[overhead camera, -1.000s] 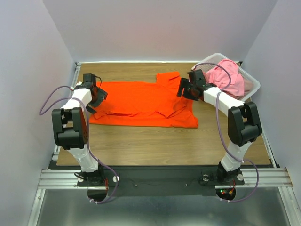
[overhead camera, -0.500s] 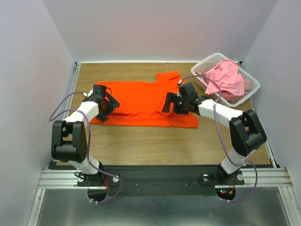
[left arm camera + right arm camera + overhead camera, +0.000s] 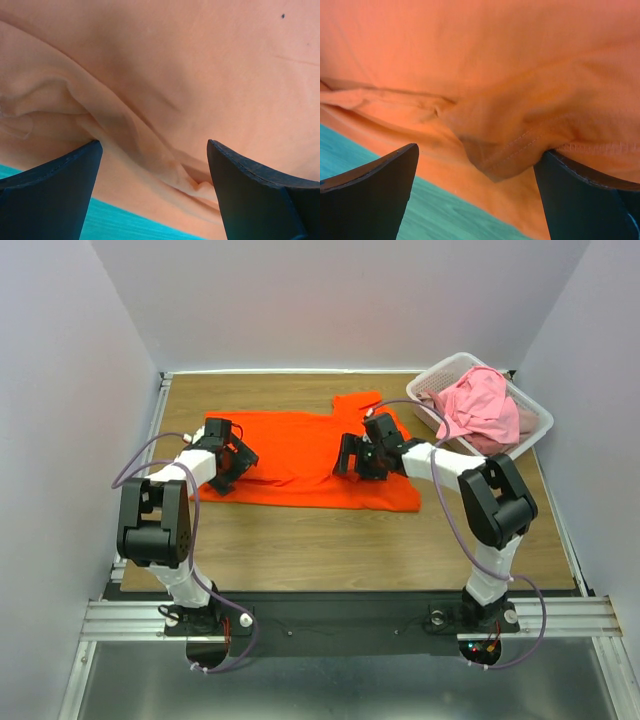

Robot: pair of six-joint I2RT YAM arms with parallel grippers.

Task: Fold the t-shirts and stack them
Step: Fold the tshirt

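Note:
The bright orange t-shirt (image 3: pixel 300 455) lies spread across the back of the wooden table (image 3: pixel 300 540), with folds along its near edge. My left gripper (image 3: pixel 228 472) is open, low over the shirt's near left part; its wrist view shows a fold of orange cloth (image 3: pixel 150 140) between the fingers (image 3: pixel 50 195). My right gripper (image 3: pixel 355 462) is open, low over the shirt's right half; a hemmed flap of orange cloth (image 3: pixel 510 145) hangs between its fingers (image 3: pixel 365 200). The light pink t-shirt (image 3: pixel 480 410) lies crumpled in the white basket (image 3: pixel 535 435).
The basket stands at the back right corner, against the right wall. Walls close in the table on the left, back and right. Bare wood lies between the shirt's near edge and the arm bases.
Both grippers have moved inward and toward me, from the shirt's outer far parts down onto cloth near its front edge. The shirt's near right edge looks slightly drawn in.

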